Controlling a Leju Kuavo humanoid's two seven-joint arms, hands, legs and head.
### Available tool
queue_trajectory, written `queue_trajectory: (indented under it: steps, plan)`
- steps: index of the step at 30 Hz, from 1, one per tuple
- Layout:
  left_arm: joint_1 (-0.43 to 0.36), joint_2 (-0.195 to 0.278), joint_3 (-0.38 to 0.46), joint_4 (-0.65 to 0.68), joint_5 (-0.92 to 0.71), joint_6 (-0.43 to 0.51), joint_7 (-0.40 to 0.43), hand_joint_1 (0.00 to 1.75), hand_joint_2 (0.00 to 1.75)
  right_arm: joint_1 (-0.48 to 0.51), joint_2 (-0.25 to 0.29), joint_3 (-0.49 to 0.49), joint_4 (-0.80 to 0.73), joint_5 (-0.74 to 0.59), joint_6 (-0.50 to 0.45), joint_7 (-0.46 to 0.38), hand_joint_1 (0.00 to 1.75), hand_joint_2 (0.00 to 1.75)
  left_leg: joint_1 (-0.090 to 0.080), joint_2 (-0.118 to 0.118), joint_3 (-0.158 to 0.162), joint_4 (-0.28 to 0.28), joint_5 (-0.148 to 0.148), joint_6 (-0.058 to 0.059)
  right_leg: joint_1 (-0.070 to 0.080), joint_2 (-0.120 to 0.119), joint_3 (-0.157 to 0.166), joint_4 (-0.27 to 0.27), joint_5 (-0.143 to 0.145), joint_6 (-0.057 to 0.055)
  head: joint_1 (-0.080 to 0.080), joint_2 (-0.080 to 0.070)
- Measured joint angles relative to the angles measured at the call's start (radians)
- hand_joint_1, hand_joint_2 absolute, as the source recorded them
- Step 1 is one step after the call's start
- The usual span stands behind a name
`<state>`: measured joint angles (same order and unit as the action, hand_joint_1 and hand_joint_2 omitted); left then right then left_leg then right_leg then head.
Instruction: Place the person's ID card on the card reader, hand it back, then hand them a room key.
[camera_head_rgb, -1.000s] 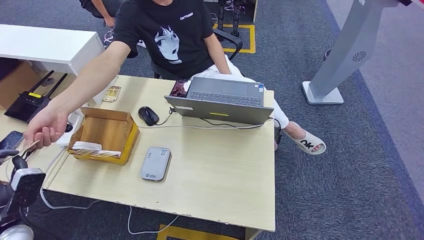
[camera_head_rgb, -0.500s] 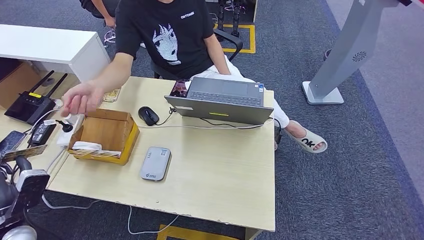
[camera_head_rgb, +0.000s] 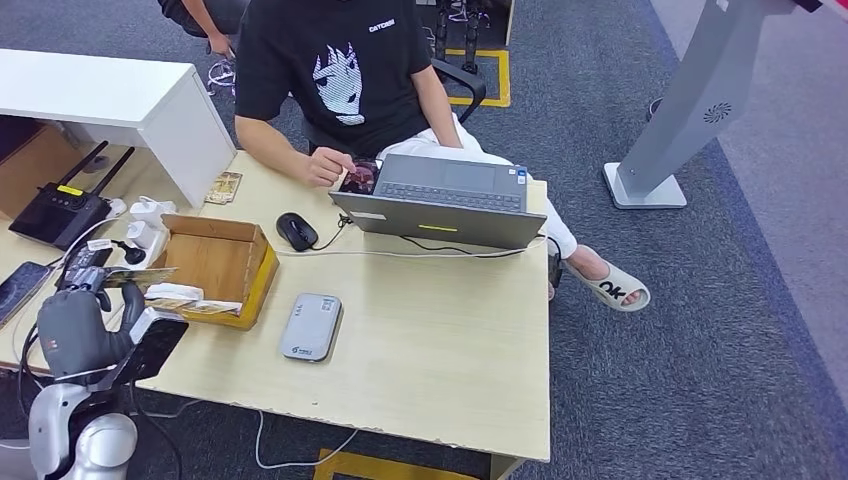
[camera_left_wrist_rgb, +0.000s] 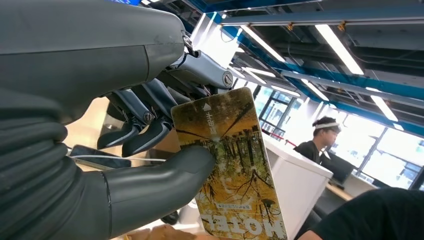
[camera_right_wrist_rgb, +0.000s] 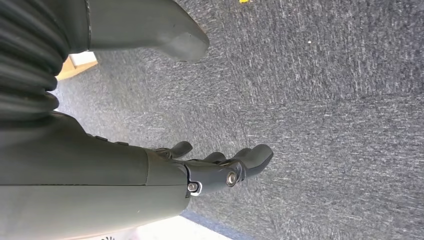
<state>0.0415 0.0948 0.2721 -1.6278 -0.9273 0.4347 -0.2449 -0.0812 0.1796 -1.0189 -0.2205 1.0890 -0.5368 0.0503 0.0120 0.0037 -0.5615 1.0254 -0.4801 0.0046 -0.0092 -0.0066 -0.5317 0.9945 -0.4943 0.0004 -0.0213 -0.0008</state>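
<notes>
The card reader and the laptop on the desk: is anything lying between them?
In the head view, only a thin white cable crosses the bare wood between the grey card reader and the laptop.

One light wooden table (camera_head_rgb: 430, 340) carries one open laptop (camera_head_rgb: 445, 200), one black mouse (camera_head_rgb: 296, 231), one grey card reader (camera_head_rgb: 311, 326) and one cardboard box (camera_head_rgb: 215, 268) — cards lie in the box, too bunched to count. One card marked HOTEL (camera_left_wrist_rgb: 230, 165) sits in the left hand (camera_left_wrist_rgb: 125, 150); the right hand (camera_right_wrist_rgb: 220, 167) has none. Two robot hands — one person (camera_head_rgb: 335, 70) seated opposite.
</notes>
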Motion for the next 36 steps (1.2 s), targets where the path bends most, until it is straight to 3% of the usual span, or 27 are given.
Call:
queue_trajectory:
  steps: [9,16,36]
  plan:
    - [-0.133,0.021,-0.188,0.147,-0.204,0.008,0.107,1.75,1.75,-0.002,0.001,0.013,0.0,0.016,0.012,0.012,0.0,1.75,0.0,0.0,-0.001,0.0,0.001,0.0,0.0,0.0,0.0,0.0,0.002,0.001,0.0,0.0]
    - [-0.156,0.043,-0.311,0.246,-0.286,-0.012,0.171,1.75,1.75,-0.001,0.002,0.015,0.001,0.02,0.016,0.015,0.0,1.75,0.0,0.001,-0.002,0.0,0.001,0.0,0.0,0.001,-0.002,0.0,0.002,0.001,0.0,0.0]
    - [-0.153,0.056,-0.435,0.323,-0.286,-0.095,0.184,1.75,1.75,0.0,0.004,0.018,0.002,0.027,0.022,-0.004,0.0,1.75,0.0,0.001,-0.003,0.0,0.001,0.0,0.0,0.001,-0.002,0.0,0.002,0.001,0.0,0.0]
